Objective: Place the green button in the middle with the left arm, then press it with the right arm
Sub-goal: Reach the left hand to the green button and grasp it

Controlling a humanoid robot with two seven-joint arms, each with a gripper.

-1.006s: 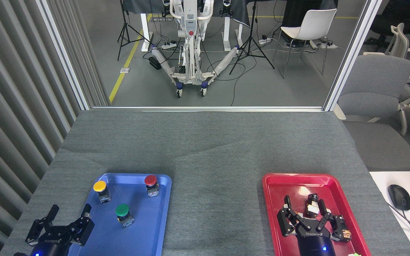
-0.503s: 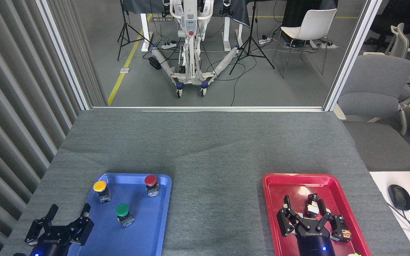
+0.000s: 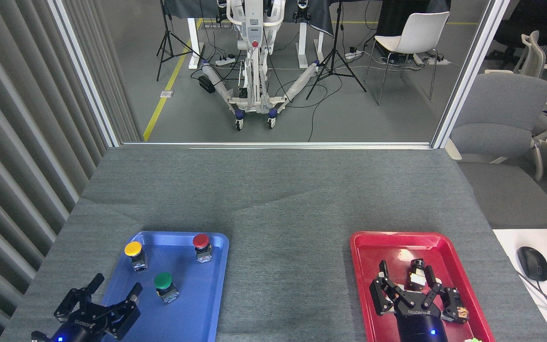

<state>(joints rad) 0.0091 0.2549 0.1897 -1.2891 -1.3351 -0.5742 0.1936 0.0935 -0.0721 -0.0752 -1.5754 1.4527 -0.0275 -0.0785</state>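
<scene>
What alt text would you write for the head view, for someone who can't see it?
Green button sits in a blue tray beside yellow and red buttons, with the open left end effector near it. The open right end effector hovers over a red tray; bare grey tabletop lies between.

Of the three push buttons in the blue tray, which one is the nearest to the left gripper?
The green button. It stands just right of the open left gripper, nearer the tray's front than the yellow button and the red button.
</scene>
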